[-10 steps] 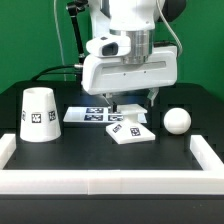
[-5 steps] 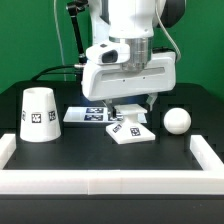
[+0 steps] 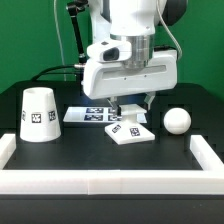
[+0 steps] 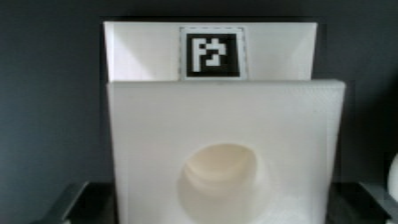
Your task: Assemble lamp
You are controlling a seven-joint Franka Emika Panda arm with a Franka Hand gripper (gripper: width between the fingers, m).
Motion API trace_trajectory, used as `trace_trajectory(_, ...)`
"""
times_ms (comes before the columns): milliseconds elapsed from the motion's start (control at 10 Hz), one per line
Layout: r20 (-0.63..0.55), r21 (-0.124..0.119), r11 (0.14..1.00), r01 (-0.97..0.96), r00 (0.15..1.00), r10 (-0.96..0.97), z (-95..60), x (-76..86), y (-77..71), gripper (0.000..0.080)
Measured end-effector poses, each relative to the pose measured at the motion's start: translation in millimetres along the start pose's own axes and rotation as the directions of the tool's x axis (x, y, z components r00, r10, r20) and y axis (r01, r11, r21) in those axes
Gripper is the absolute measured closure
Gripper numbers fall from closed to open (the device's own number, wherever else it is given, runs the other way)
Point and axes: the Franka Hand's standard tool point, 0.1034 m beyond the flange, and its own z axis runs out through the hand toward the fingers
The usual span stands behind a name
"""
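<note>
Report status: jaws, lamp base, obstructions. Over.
Jaws closed on upright, low over base. Base on table, gripped. Bulb and shade stand apart on either side; nothing in the way.

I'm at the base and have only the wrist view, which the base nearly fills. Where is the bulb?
Observer: The bulb lies to the exterior view's right of the base, apart from it.
Operator: And the shade?
Observer: The shade stands upright, wide end down, at the exterior view's left, past the marker board.
Operator: How is my gripper?
Observer: The gripper is closed on the base's upright, holding it.
</note>
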Motion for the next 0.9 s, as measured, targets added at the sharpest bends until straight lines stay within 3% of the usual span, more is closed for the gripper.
trace_trajectory(300, -0.001, 0.000, 1.000, 0.000, 1.000, 0.000, 0.4, 1.6, 0.4, 0.0265)
trace_trajectory(700, -0.053, -0.008, 1.000, -0.010, 0.999, 0.010, -2.4, 50.3, 9.7, 0.0264)
trace_trajectory(900, -0.084, -0.007, 0.998, -0.067, 0.994, 0.066, -3.0, 74.3, 3.3, 0.0263)
